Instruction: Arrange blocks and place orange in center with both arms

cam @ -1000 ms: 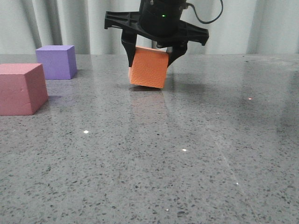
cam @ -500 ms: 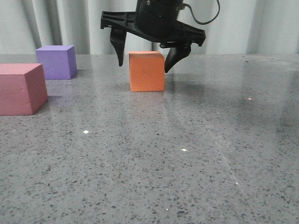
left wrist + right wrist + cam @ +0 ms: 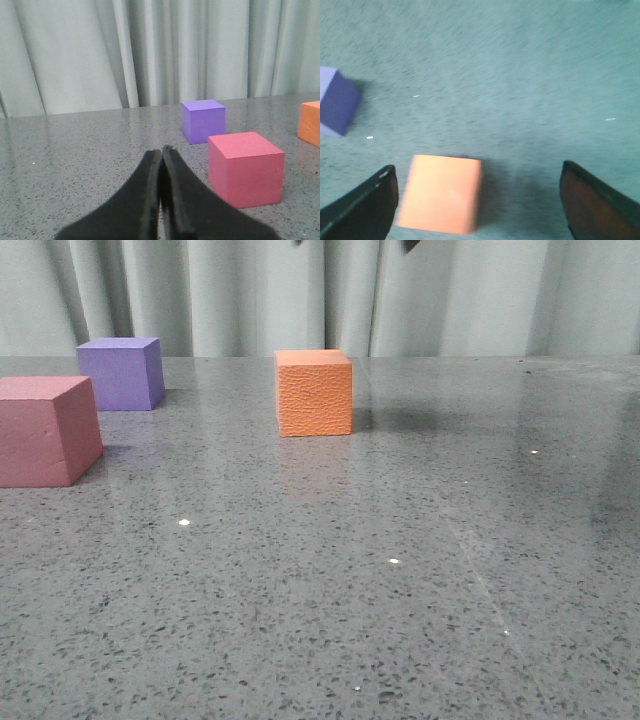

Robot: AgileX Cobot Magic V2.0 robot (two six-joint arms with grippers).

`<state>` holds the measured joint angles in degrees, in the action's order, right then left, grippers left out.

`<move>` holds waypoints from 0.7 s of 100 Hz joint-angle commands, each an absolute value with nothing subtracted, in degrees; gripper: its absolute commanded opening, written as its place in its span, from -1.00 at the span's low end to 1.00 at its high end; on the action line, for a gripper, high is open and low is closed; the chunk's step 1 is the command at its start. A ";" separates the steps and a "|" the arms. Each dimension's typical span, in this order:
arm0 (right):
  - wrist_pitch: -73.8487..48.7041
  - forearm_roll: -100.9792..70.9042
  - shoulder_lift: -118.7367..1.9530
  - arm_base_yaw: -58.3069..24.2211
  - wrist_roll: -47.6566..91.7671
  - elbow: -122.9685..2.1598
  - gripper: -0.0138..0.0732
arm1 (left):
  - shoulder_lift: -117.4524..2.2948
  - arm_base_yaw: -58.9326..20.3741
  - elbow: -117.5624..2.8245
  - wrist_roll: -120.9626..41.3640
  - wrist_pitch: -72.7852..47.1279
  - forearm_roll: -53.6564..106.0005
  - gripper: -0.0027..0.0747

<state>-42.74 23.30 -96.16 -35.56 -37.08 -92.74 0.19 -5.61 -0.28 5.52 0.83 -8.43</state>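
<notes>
Right of the purple cube (image 3: pixel 121 372) and well apart from it: orange cube (image 3: pixel 314 392), upright on the grey tabletop (image 3: pixel 400 570), untouched. Nearer than purple: pink-red cube (image 3: pixel 45 430). Above orange, right gripper (image 3: pixel 480 200) spread wide, holding nothing; left gripper (image 3: pixel 161 165) pressed closed, empty.

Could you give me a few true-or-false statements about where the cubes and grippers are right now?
1. The orange cube stands flat on the tabletop, held by nothing. True.
2. The right gripper is shut on the orange cube. False: its fingers are spread wide, above the cube.
3. The left gripper is shut and empty. True.
4. The orange cube sits between the pink-red cube and the purple cube. False: it stands off to their right.
</notes>
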 commanded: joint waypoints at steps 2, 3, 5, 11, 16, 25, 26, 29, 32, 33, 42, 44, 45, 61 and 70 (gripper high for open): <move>-41.46 28.21 -88.69 -32.90 -35.66 -89.71 0.80 | 2.14 -5.70 2.84 6.04 5.26 -7.94 -0.96; -41.46 28.34 -87.83 -32.68 -35.66 -89.23 0.80 | 2.14 -5.70 2.84 6.04 5.26 -7.94 -0.96; -41.32 28.68 -86.51 -31.73 -35.61 -87.20 0.80 | 2.14 -5.70 2.84 6.04 5.26 -7.94 -0.96; -40.61 28.85 -82.73 -29.94 -35.61 -82.63 0.80 | 2.14 -5.70 2.84 6.04 5.26 -7.94 -0.96; -39.60 28.85 -79.27 -27.95 -35.27 -78.20 0.80 | 2.14 -5.70 2.84 6.04 5.26 -7.94 -0.96; -38.06 28.85 -72.52 -25.36 -34.70 -69.94 0.80 | 2.14 -5.70 2.84 6.04 5.26 -7.94 -0.96; -37.89 28.85 -72.00 -24.99 -34.63 -69.31 0.80 | 2.14 -5.70 2.84 6.04 5.26 -7.94 -0.96; -37.72 28.85 -69.46 -24.13 -34.63 -66.32 0.79 | 2.14 -5.70 2.84 6.04 5.26 -7.94 -0.96; -37.73 28.90 -67.37 -23.63 -34.63 -64.05 0.78 | 2.14 -5.70 2.84 6.04 5.26 -7.94 -0.96; -37.73 28.90 -66.87 -23.31 -34.63 -63.50 0.77 | 2.14 -5.70 2.84 6.04 5.26 -7.94 -0.96; -38.22 28.90 -60.42 -21.64 -34.63 -56.92 0.62 | 2.14 -5.70 2.84 6.04 5.26 -7.94 -0.96; -38.36 28.90 -58.93 -21.41 -34.63 -55.56 0.55 | 2.14 -5.70 2.84 6.04 5.26 -7.94 -0.96; -38.56 28.90 -57.94 -21.36 -34.63 -55.12 0.50 | 2.14 -5.70 2.84 6.04 5.26 -7.94 -0.96; -40.05 29.11 -47.73 -21.18 -34.63 -47.34 -0.44 | 2.14 -5.70 2.84 6.04 5.26 -7.94 -0.96; -40.05 29.11 -42.66 -21.18 -34.63 -44.77 -0.84 | 2.14 -5.70 2.84 6.04 5.26 -7.94 -0.96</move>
